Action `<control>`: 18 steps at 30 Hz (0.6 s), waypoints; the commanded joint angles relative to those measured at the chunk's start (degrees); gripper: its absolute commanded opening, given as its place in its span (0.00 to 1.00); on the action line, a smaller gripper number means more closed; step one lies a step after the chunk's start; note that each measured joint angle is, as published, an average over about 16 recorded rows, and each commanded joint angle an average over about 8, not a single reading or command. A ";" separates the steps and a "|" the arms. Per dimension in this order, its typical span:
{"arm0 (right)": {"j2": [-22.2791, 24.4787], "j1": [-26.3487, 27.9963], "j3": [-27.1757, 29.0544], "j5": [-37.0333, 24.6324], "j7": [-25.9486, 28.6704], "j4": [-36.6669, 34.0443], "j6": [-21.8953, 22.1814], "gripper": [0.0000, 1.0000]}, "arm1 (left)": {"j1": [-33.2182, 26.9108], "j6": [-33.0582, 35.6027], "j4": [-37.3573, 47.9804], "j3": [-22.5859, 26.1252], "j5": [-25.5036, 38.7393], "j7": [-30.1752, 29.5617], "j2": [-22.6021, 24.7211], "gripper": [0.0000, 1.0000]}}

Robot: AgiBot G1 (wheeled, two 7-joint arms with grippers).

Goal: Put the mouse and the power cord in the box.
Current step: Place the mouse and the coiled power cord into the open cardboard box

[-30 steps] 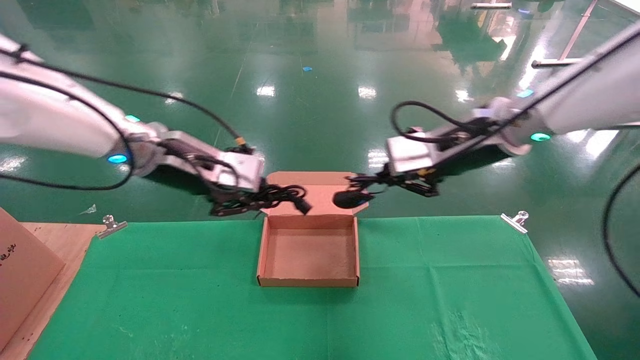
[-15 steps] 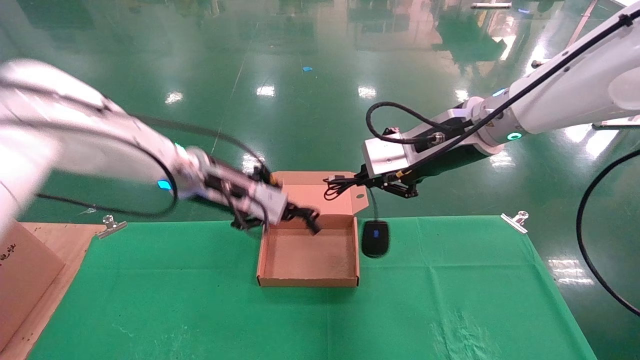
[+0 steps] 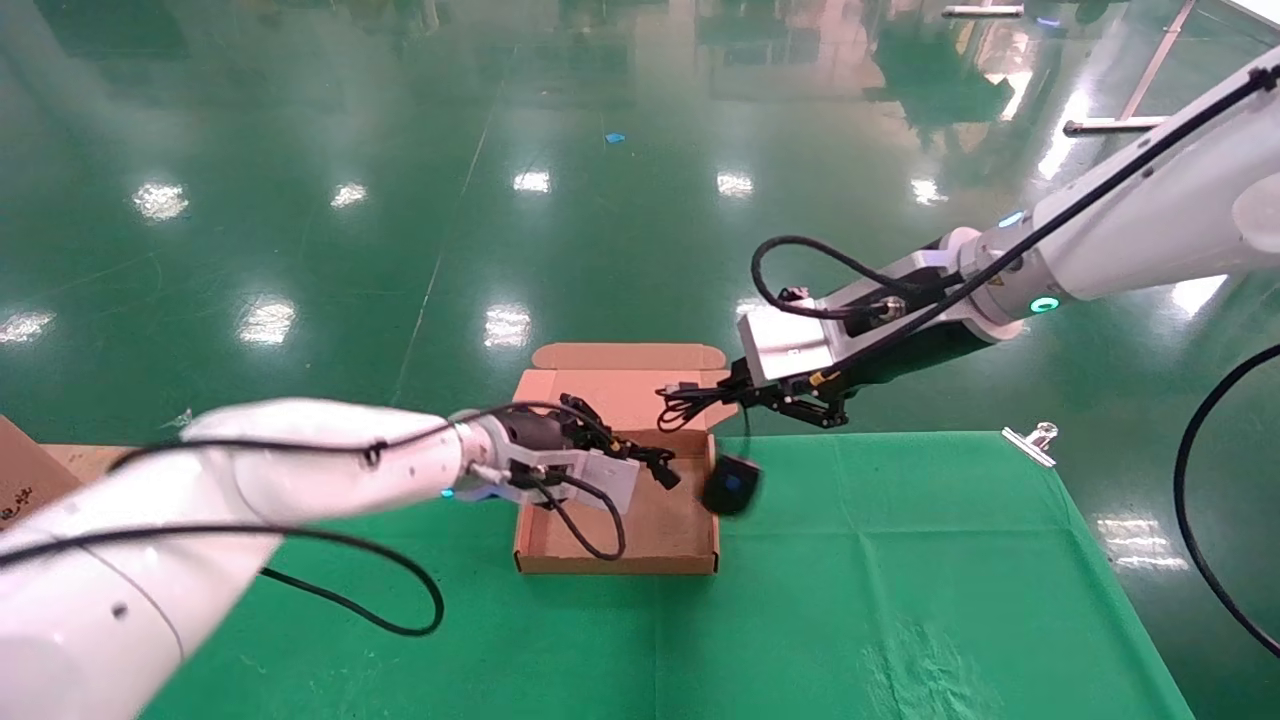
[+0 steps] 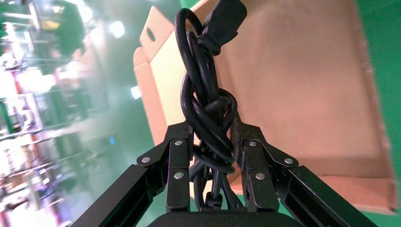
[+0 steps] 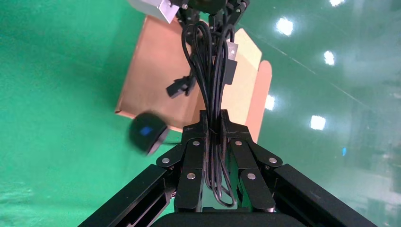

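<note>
The open brown box (image 3: 617, 563) lies on the green cloth, its lid (image 3: 625, 375) folded back. My left gripper (image 3: 628, 452) hovers above the box's inside, shut on the knotted black power cord (image 4: 208, 94), whose plug (image 4: 226, 19) points out over the cardboard (image 4: 307, 85). My right gripper (image 3: 728, 388) hangs above the box's far right corner, shut on the mouse's bundled thin cable (image 5: 211, 71). The black mouse (image 3: 730, 487) dangles from that cable just outside the box's right wall, tilted and blurred; the right wrist view shows the mouse (image 5: 147, 132) beside the box (image 5: 151, 66).
The green cloth (image 3: 900, 580) covers the table, held by a metal clip (image 3: 1030, 441) at the far right corner. A large cardboard carton (image 3: 20, 480) sits at the left edge. My left arm's own black cable (image 3: 400, 600) loops low over the cloth in front.
My left arm swung in from the box's far left and carried the power cord over the box. The mouse fell from beside the right gripper and now hangs on its cable, swinging toward the box's right wall.
</note>
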 commanded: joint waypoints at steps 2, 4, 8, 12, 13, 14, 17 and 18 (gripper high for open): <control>0.06 -0.43 -0.05 0.03 -0.54 -0.38 0.31 0.00 | 2.00 -4.58 -1.54 2.84 0.22 -2.63 -0.02 0.18; 0.12 -0.81 -0.09 0.04 -0.99 -0.67 0.49 0.00 | 2.81 -5.76 -2.53 4.03 -0.86 -3.95 -0.10 0.43; 0.29 -1.58 -0.12 0.09 -1.84 -1.35 0.86 0.00 | 3.33 -5.93 -3.68 5.83 -3.69 -5.22 -0.24 0.93; 0.41 -2.12 -0.10 0.19 -2.49 -2.07 1.23 0.00 | 2.92 -6.16 -3.58 7.49 -5.65 -5.01 -0.28 1.00; 0.42 -2.20 -0.08 0.23 -2.61 -2.23 1.31 0.00 | 2.83 -6.29 -3.51 7.88 -6.08 -4.94 -0.28 1.00; 0.41 -2.27 -0.06 0.27 -2.72 -2.37 1.37 0.00 | 2.74 -6.41 -3.45 8.25 -6.49 -4.87 -0.28 1.00; 0.34 -2.37 0.01 0.41 -2.98 -2.73 1.47 0.00 | 2.50 -6.78 -3.27 9.34 -7.68 -4.66 -0.28 1.00; 0.30 -2.38 0.03 0.45 -3.05 -2.82 1.49 0.00 | 2.42 -6.90 -3.22 9.69 -8.06 -4.59 -0.29 1.00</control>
